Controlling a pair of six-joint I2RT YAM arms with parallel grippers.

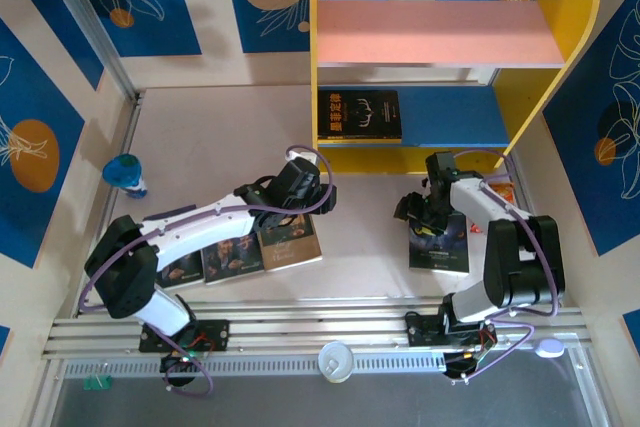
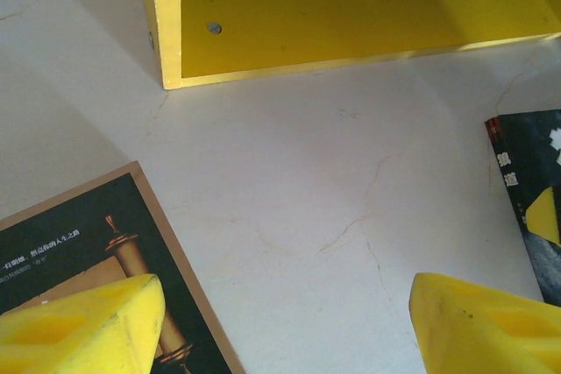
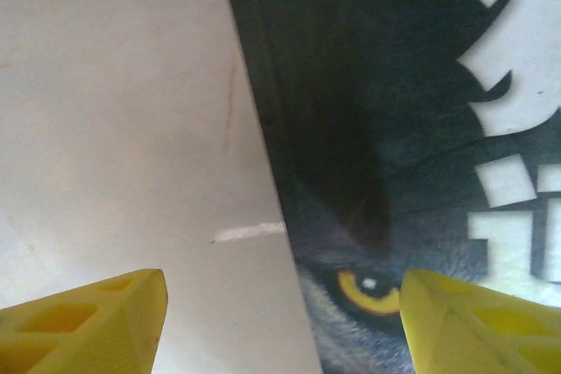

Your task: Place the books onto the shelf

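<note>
The shelf (image 1: 565, 7) stands at the back, with yellow sides, a pink upper board and a blue lower board. On the blue board lies a black book with antlers (image 1: 360, 115). A brown book (image 1: 290, 240) and two dark books (image 1: 232, 257) lie flat at the front left. My left gripper (image 1: 308, 190) hovers open just beyond the brown book (image 2: 88, 251), with bare table between its fingers (image 2: 83, 321) and the shelf's yellow base (image 2: 351, 6) ahead. My right gripper (image 3: 280, 321) hangs open over the left edge of the wolf-face book (image 3: 412, 129), which lies flat at the right (image 1: 442, 244).
A blue and white figurine (image 1: 125, 174) stands at the left wall. An orange and white item (image 1: 498, 193) lies by the right arm. A white round lid (image 1: 336, 360) sits on the front rail. Patterned walls close in both sides.
</note>
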